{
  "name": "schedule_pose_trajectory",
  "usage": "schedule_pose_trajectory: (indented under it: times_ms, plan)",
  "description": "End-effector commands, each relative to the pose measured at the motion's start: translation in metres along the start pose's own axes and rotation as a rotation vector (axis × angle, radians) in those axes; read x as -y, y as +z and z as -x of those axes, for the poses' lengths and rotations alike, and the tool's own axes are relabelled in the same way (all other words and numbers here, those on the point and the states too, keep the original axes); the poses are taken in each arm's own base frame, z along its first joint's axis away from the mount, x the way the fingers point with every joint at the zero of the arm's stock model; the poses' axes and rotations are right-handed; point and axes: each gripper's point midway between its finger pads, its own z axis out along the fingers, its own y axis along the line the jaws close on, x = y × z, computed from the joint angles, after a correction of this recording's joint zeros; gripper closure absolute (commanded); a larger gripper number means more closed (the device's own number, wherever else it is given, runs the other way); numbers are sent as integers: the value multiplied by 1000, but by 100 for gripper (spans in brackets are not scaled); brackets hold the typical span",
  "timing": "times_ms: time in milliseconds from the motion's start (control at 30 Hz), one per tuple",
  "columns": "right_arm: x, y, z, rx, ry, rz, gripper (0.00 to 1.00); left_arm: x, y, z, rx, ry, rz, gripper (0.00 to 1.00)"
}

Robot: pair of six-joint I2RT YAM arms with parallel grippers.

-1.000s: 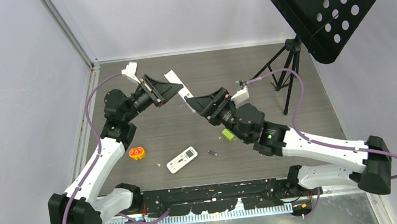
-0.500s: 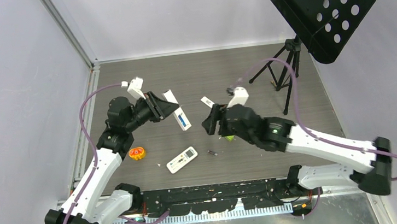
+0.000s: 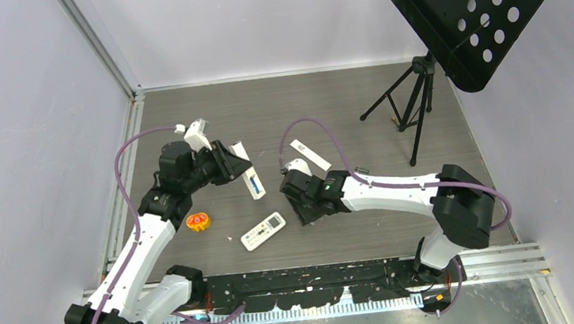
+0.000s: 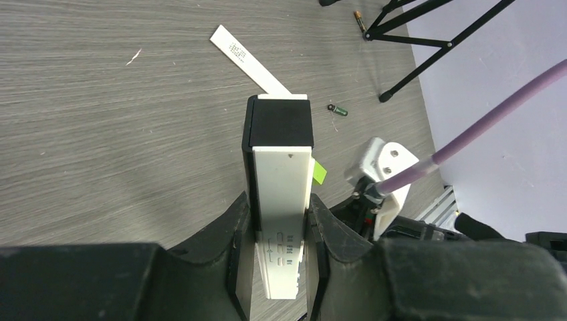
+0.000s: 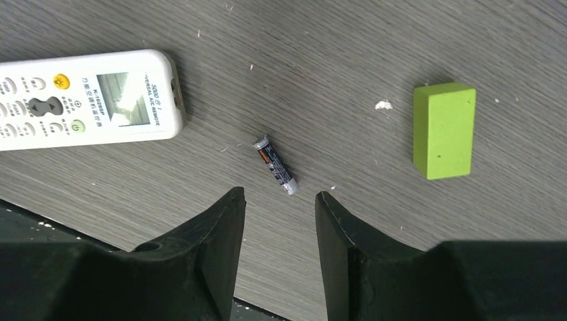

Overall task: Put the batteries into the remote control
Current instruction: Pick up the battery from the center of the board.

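Note:
My left gripper (image 4: 279,200) is shut on a slim white remote (image 4: 281,167) with a black far end and holds it above the table; it also shows in the top view (image 3: 251,181). My right gripper (image 5: 281,195) is open and empty, low over a dark battery (image 5: 275,165) that lies just ahead of its fingertips. In the top view the right gripper (image 3: 302,208) hides that battery. A second dark battery (image 4: 337,110) and a third one (image 4: 359,17), by the tripod feet, lie on the table.
A white button remote (image 5: 87,100) lies left of the battery, also seen from above (image 3: 263,231). A green block (image 5: 444,130) lies to the right. A flat white strip (image 3: 311,153), an orange object (image 3: 197,221) and a music stand's tripod (image 3: 410,110) are on the table.
My right gripper left the held remote and swung down towards the near edge, over the dark battery. A white strip now lies on the table. My left gripper lowered the remote and drew it towards the near edge and slightly left.

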Motion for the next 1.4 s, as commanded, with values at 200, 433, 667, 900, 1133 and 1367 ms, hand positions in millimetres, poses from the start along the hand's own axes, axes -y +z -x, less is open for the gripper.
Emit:
schedule_pose_trajectory:
  times_ms: [200,433,667,900,1133,1367]
  plan:
    - [-14,23,3,-7,-102,37,52,11,-7,24,62,54,-20,100]
    - [-14,36,-12,-65,-145,37,56,10,-8,24,61,52,-19,100]
    - [-14,42,-19,-91,-136,37,66,11,-8,23,55,46,-28,100]
    - [-8,41,-9,-31,-56,1,85,28,-8,24,57,47,-126,100]
    - [1,12,26,146,52,-24,89,48,-5,28,68,-3,-245,100]
    - [-8,-61,66,369,144,158,88,57,12,19,30,-102,-344,100]
